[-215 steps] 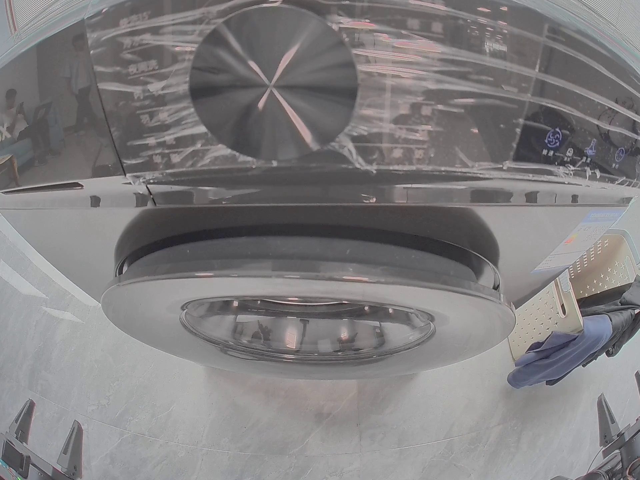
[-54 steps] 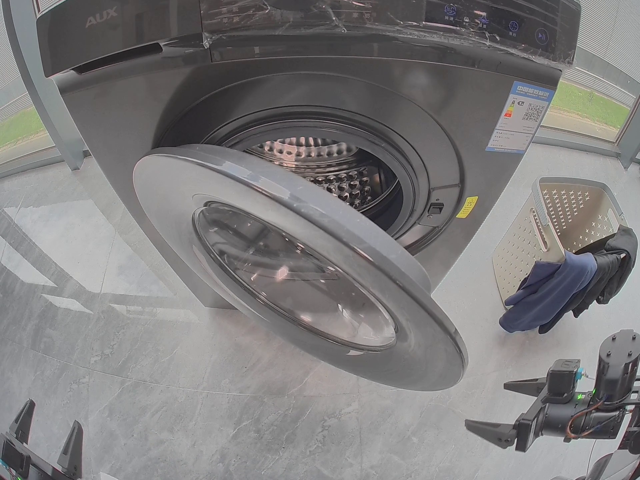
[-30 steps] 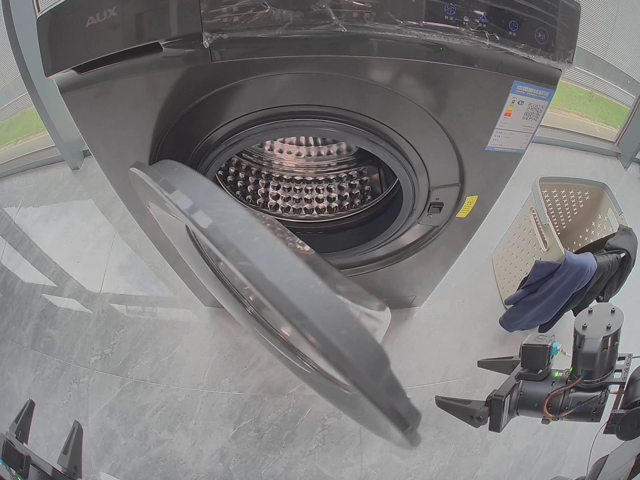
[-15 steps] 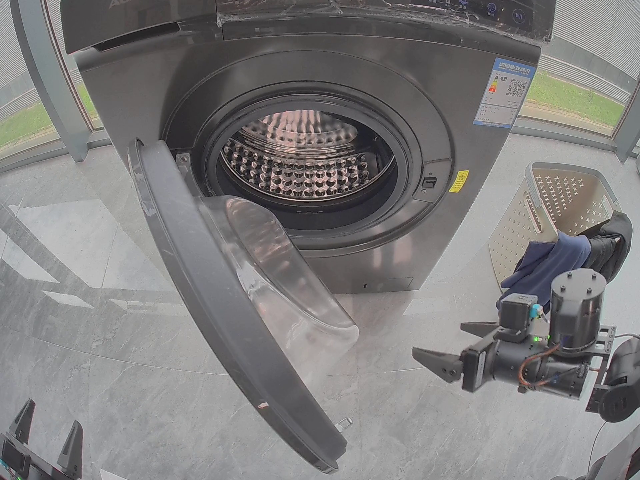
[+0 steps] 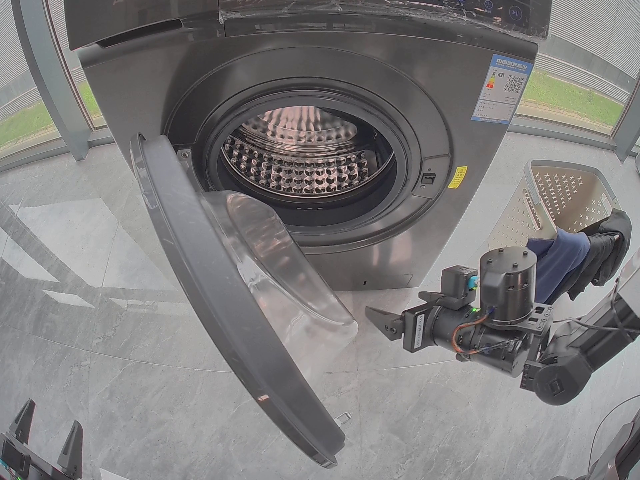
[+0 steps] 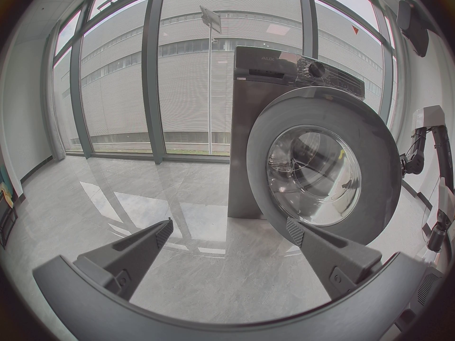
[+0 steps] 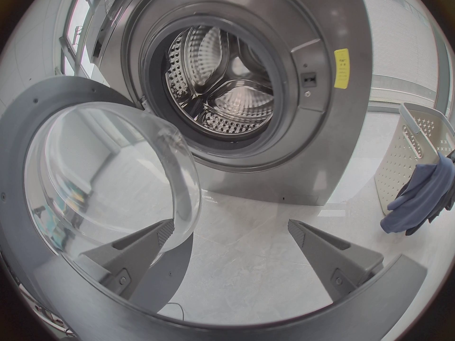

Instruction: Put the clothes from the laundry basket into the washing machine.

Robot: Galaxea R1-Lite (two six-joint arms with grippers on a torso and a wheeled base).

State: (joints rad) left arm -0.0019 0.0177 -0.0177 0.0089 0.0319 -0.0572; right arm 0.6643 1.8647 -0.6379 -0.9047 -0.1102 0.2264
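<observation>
The grey washing machine [image 5: 133, 81] stands with its round door [image 5: 220, 288] swung partly open to the left, and the steel drum [image 5: 300, 155] looks bare inside. To the machine's right a beige laundry basket [image 5: 567, 195] leans on the floor, with a blue garment [image 5: 560, 261] and a black garment [image 5: 607, 248] draped over its rim. My right gripper [image 5: 393, 308] hovers open over the floor between door and basket, holding nothing, and faces the drum [image 7: 222, 86]. My left gripper [image 5: 52, 416] sits open low at the near left, well away from the door [image 6: 327, 166].
The open door juts out over the grey tiled floor [image 5: 100, 368] in front of the machine. Glass walls with metal posts [image 5: 47, 68] stand behind and to the left. Open floor lies between the machine front and the basket [image 7: 417, 152].
The door went from shut to partly swung open on the left. The head camera pulled back from the machine. My right arm moved leftward across the floor, away from the basket.
</observation>
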